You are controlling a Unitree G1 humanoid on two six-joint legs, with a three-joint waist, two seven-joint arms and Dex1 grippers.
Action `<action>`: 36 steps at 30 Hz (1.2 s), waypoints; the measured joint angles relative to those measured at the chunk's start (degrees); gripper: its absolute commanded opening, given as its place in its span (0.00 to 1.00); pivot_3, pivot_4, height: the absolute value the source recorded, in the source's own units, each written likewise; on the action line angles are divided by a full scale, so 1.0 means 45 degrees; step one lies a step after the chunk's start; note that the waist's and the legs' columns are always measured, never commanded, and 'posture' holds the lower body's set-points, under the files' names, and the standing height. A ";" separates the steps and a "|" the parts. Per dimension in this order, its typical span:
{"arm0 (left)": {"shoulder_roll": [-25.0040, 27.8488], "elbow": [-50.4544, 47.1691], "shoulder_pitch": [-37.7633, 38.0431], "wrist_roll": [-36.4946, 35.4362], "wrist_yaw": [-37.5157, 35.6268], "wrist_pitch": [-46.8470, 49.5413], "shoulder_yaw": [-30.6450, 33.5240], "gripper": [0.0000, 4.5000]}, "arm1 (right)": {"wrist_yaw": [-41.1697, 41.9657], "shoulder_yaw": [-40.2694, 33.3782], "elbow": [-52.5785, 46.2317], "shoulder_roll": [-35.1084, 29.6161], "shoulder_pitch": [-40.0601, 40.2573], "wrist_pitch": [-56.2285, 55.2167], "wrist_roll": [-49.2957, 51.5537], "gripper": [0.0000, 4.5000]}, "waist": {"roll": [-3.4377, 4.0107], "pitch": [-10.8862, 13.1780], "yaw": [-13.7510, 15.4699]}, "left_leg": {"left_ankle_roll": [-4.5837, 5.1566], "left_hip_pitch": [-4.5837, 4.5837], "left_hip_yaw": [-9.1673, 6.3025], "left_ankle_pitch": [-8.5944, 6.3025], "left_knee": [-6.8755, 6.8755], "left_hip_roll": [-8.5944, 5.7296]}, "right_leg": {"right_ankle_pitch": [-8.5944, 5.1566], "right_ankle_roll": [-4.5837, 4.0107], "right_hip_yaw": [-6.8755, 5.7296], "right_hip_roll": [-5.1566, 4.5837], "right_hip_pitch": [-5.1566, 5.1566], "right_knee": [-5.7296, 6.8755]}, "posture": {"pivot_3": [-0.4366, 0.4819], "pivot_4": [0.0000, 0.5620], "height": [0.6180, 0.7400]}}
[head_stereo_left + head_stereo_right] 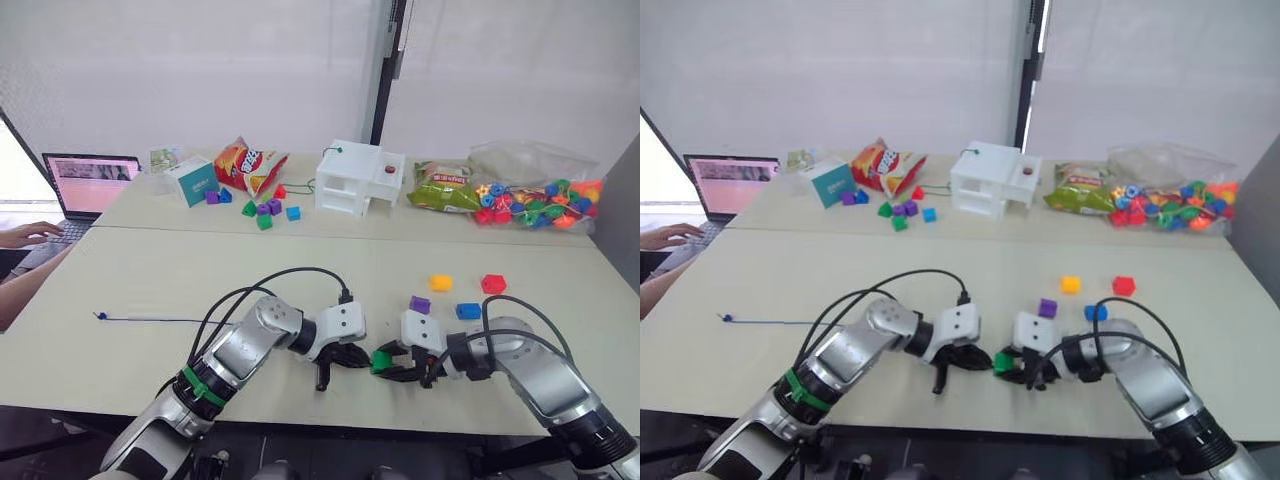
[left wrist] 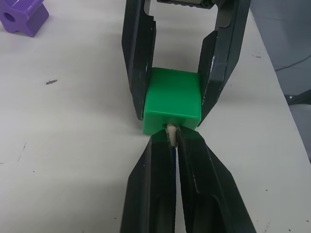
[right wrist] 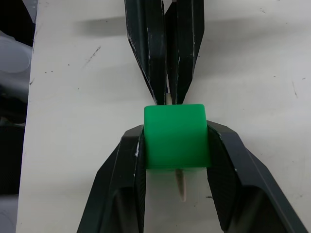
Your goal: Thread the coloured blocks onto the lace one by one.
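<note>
Near the table's front edge, my right gripper (image 1: 388, 362) is shut on a green block (image 3: 176, 136), one finger on each side. My left gripper (image 2: 171, 138) faces it tip to tip, shut on the pale stiff tip (image 2: 171, 130) of the lace. The tip enters the block's hole and pokes out the far side (image 3: 181, 187). The dark-blue lace (image 1: 150, 320) trails left across the table. The purple block (image 1: 420, 305), blue block (image 1: 468, 311), yellow block (image 1: 440, 283) and red block (image 1: 493, 284) lie loose just beyond my right gripper.
At the back stand a white house-shaped box (image 1: 355, 180), a snack bag (image 1: 250, 165), a teal box (image 1: 192, 182), small coloured pieces (image 1: 265, 210) and a bag of multicolour beads (image 1: 535, 200). A person's hand (image 1: 25, 235) rests on a laptop (image 1: 90, 185) at far left.
</note>
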 measured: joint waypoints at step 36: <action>0.1074 0.1665 0.2518 -0.0108 -0.0734 -0.5839 0.1833 0.01 | -0.0642 -0.0138 -0.0693 0.0065 0.0446 0.0446 0.0140 0.26 | 0.0018 -0.0012 -0.0210 | 0.0008 0.0034 -0.0011 -0.0012 -0.0080 0.0018 | -0.0003 -0.0013 -0.0004 -0.0048 0.0013 -0.0080 | 0.48 0.27 1.00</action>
